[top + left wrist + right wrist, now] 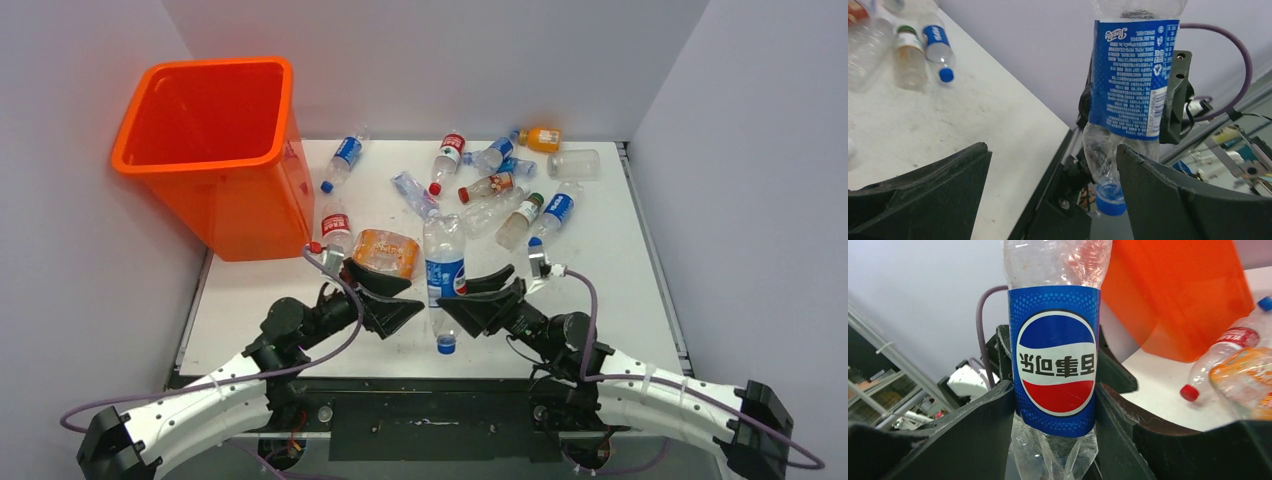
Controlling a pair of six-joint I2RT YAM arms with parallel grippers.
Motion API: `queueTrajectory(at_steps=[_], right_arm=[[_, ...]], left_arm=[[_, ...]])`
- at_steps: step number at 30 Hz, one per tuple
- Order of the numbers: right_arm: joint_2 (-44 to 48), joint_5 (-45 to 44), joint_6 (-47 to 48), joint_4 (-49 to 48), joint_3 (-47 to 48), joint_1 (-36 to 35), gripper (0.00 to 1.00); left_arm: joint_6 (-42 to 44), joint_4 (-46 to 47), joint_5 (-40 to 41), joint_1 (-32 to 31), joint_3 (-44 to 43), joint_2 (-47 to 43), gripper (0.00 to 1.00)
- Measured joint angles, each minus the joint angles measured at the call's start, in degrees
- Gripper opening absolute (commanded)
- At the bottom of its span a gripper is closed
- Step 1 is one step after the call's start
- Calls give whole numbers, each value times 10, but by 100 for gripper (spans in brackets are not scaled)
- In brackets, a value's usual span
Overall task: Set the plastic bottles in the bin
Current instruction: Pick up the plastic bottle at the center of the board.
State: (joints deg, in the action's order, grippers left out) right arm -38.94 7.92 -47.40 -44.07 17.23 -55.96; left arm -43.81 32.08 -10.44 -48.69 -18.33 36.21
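Pale lilac walls close in a white counter point(620, 270), with the orange bin point(215, 150) standing in its far left corner. The right pincer point(1054, 390) is clamped on a big clear bottle with a blue label point(445, 268), one finger pressed to each side of the label. The bottle is held roughly upright but upside down, its blue cap point(446, 345) lowest, near the middle of the counter's near edge and well apart from the bin. The part of its body below the label looks crumpled.

The left pincer point(1052, 150) faces it from the other side with its fingers spread wide and nothing between them. From its own camera the bottle hangs just beyond the right-hand finger, and I cannot tell whether they touch.

An orange-tinted bottle point(385, 252) lies on its side just beyond the left pincer, and a red-labelled bottle point(335, 228) lies beside it, close to the bin's foot. More bottles lie scattered across the far half of the counter – blue-labelled, red-labelled, one with an orange label point(542, 138) at the back wall – none of them in the bin that I can see.
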Motion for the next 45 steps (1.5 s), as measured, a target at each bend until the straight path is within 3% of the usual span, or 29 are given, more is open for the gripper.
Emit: queueTrajectory(at_steps=[5, 13, 22, 33, 34, 39, 45], right_arm=[[-67, -68, 50, -92, -2, -97, 40], [-117, -139, 81, -223, -3, -125, 38], [-122, -208, 101, -240, -19, -127, 38], [-156, -214, 101, -273, -19, -142, 38], [-156, -214, 101, -275, -19, -143, 38], [-155, -214, 101, -274, -19, -146, 39], [-147, -212, 100, -275, -19, -149, 39]], left_arm=[[-5, 27, -19, -40, 0, 19, 96], [5, 64, -18, -68, 7, 2, 96], [-1, 119, -17, -83, 49, -17, 96], [18, 135, -11, -146, 27, 79, 99], [24, 135, -8, -154, 24, 84, 95], [44, 134, 1, -169, 12, 90, 56], [64, 124, 16, -170, 8, 93, 31]])
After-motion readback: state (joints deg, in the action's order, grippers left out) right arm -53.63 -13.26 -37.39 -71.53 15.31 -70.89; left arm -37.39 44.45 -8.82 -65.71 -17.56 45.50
